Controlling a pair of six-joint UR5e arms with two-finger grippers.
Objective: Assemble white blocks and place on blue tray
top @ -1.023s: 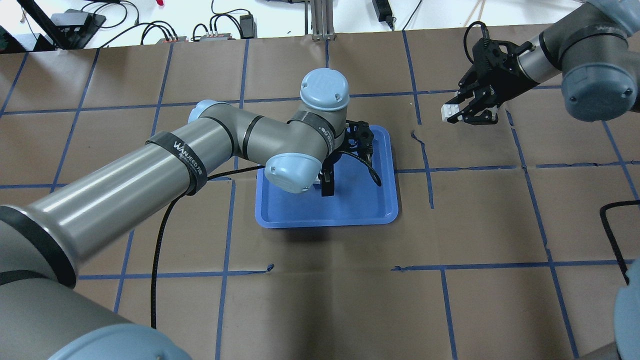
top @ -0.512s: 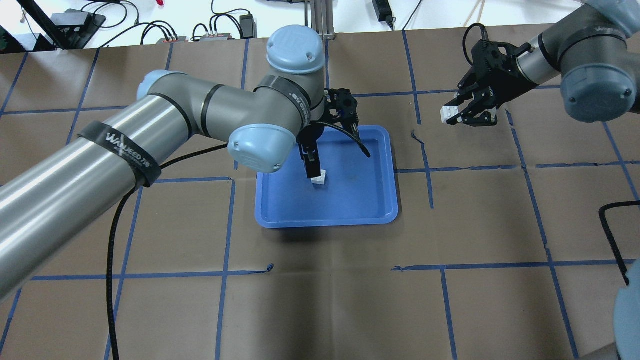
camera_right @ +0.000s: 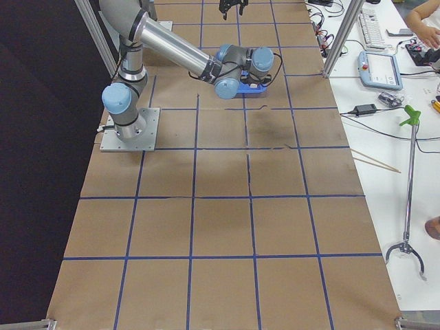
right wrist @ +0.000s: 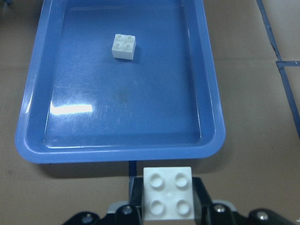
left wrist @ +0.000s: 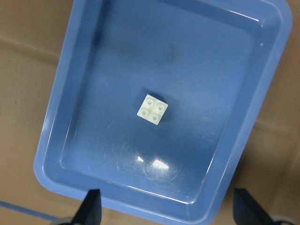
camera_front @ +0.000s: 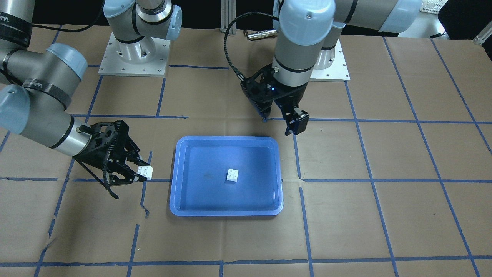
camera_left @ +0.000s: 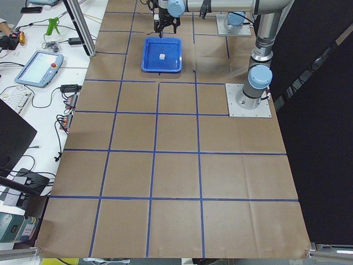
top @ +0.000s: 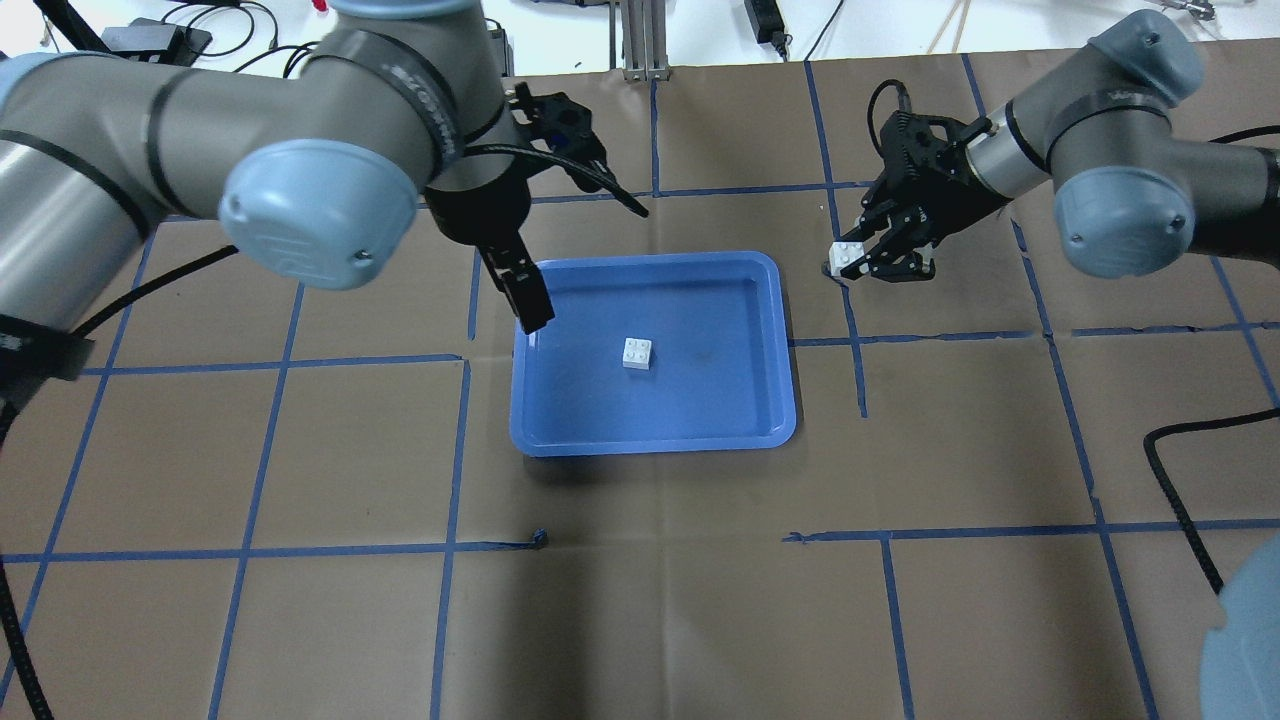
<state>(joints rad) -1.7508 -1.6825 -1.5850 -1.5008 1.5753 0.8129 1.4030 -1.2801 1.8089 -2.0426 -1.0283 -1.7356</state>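
Observation:
The blue tray lies mid-table, also in the front view and both wrist views. One white block sits studs up, alone, near the tray's middle. My left gripper is open and empty, raised above the tray's back left corner. My right gripper is shut on the second white block, held studs up just outside the tray's right rim.
The table is brown paper with a blue tape grid. A black cable loops at the right edge. The arm base plates stand on the robot's side. Cables and power bricks lie beyond the far edge.
My left gripper has let go of a white block on the tray, risen and drawn back to the left. My right gripper has carried its block leftward, closer to the tray.

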